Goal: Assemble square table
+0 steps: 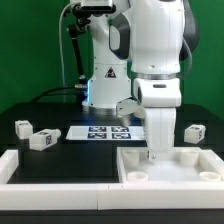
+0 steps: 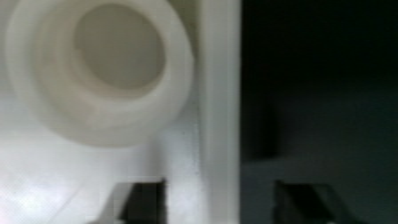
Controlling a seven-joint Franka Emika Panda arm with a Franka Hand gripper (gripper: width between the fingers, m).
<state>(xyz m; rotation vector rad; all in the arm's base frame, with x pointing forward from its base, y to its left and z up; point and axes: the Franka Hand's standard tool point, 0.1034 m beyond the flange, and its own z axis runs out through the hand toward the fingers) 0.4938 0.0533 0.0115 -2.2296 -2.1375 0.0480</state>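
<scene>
The square table top point(image 1: 185, 168) lies at the front on the exterior view's right, rimmed face up, with round leg sockets. My gripper point(image 1: 155, 152) points straight down at its back-left rim. In the wrist view the white rim wall point(image 2: 215, 100) runs between my two dark fingertips point(image 2: 143, 202), beside a round socket point(image 2: 103, 70). The jaws straddle the rim with a small gap showing on the dark side, so the gripper point(image 2: 222, 203) is open. Two white tagged legs point(image 1: 23, 127) point(image 1: 41, 140) lie at the left and one leg point(image 1: 193, 131) at the right. A fourth leg is not in view.
The marker board point(image 1: 105, 132) lies flat on the dark table behind the top. A long low white rail point(image 1: 55, 167) runs along the front left. The robot base point(image 1: 105, 80) stands at the back.
</scene>
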